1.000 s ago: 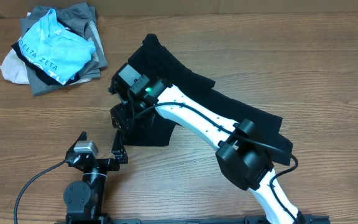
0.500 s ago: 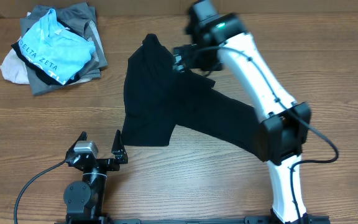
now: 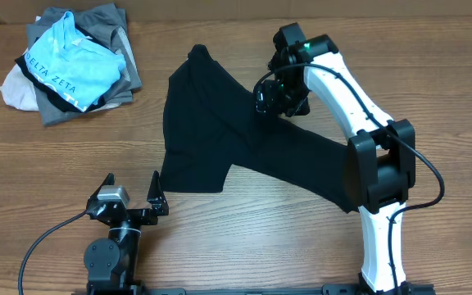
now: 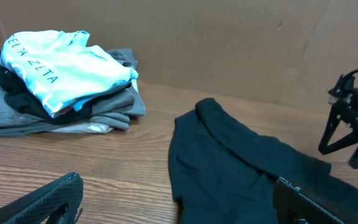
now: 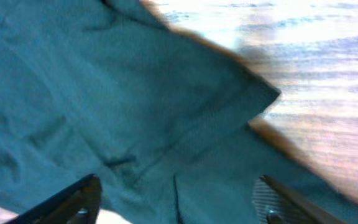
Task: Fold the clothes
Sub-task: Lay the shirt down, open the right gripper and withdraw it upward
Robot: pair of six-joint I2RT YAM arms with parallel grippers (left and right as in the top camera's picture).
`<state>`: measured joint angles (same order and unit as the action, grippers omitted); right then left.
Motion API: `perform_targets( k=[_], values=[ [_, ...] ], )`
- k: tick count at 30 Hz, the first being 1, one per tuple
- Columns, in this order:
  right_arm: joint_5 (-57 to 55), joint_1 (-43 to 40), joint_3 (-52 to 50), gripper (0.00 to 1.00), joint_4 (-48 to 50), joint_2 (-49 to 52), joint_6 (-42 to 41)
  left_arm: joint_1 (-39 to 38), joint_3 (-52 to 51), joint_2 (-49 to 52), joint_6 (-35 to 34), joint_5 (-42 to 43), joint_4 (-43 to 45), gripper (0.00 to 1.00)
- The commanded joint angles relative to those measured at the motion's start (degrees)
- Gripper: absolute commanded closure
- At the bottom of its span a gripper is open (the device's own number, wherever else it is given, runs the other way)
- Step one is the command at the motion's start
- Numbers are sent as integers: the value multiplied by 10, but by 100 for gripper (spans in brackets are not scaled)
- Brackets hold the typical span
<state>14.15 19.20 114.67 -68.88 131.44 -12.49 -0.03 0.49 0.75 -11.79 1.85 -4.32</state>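
The black T-shirt point(image 3: 220, 131) lies crumpled across the middle of the table, running from the upper centre down to the right. It also shows in the left wrist view point(image 4: 241, 168) and fills the right wrist view point(image 5: 135, 106). My right gripper point(image 3: 273, 97) is open and hovers just above the shirt's upper right part; in its own view point(image 5: 176, 199) its fingers are spread with nothing between them. My left gripper point(image 3: 129, 197) is open and empty at the front left, just short of the shirt's lower left corner; its fingers point(image 4: 179, 202) frame bare wood and cloth.
A pile of folded garments point(image 3: 68, 65) with the light blue "DELTA ZETA" shirt on top sits at the back left, also in the left wrist view point(image 4: 61, 68). A cardboard wall point(image 4: 229, 43) stands behind the table. The right arm point(image 3: 359, 123) reaches over the shirt's right side.
The right arm swung from the shirt's left lower part to the upper right. The shirt's left part now lies spread flat. The left arm has not moved.
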Motion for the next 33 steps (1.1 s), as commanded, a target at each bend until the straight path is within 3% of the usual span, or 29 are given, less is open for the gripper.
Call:
perform_targets(
  k=[1, 9, 28, 33],
  values=[
    [5, -2, -35, 21, 37, -5, -13, -4, -2, -5, 11, 0, 0, 0],
    [5, -2, -78, 25, 112, -1, -38, -4, -2, -5, 11, 0, 0, 0],
    [-12, -2, -79, 27, 122, 14, -78, -4, -2, -5, 11, 0, 0, 0],
    [-12, -2, -79, 39, 127, 14, -82, -4, -2, -5, 11, 0, 0, 0]
  ],
)
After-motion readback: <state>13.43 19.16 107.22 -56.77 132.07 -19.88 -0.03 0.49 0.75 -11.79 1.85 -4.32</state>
